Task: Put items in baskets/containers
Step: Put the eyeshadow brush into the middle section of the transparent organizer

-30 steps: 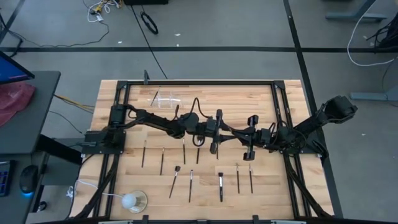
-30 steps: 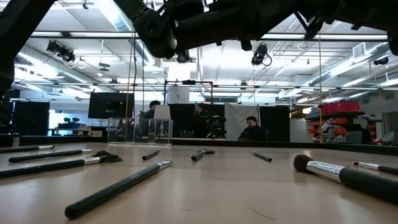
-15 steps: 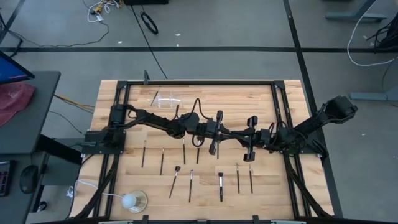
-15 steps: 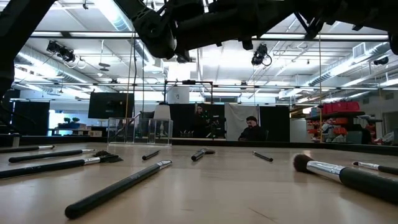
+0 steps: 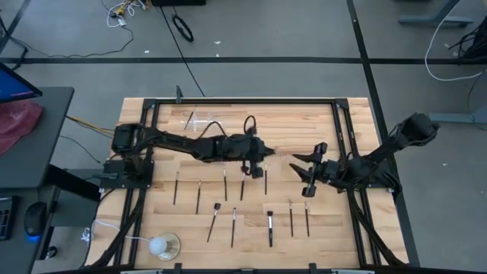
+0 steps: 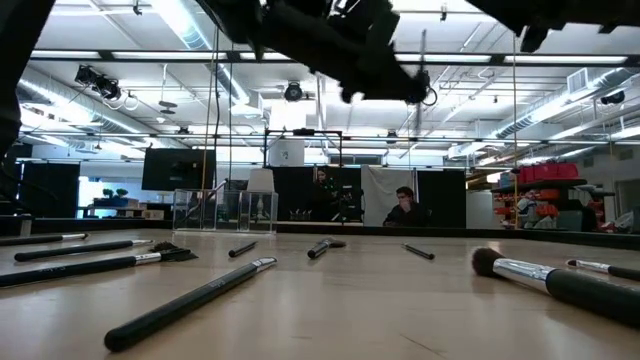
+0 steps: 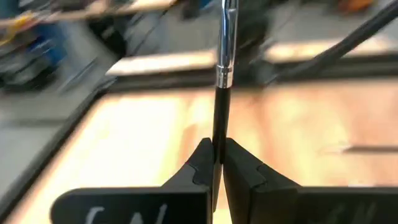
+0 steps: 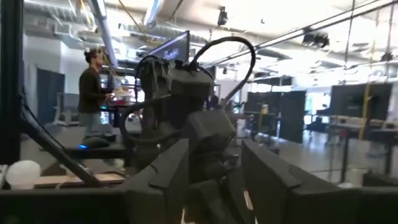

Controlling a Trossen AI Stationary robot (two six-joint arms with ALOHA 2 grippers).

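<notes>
Dark left tool (image 7: pixel 217 165) clamps a brush (image 7: pixel 223 74) above open tabletop (image 5: pixel 304 125).

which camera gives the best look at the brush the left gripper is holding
The left wrist view: the brush stands clamped in the left gripper, its silver ferrule plain. The high view shows the gripper from above, the brush hard to pick out. Low and right wrist views don't show it clearly.

The wooden table (image 5: pixel 358 243) fills the centre of the high view, with a black frame (image 5: pixel 243 101) along its edges. Slim makeup brushes (image 5: pixel 233 226) lie flat in loose rows in its lower half, and a clear plastic holder (image 5: pixel 199 120) stands at upper left. A white ball on a clear round base (image 5: pixel 160 245) sits at the lower left corner.
</notes>
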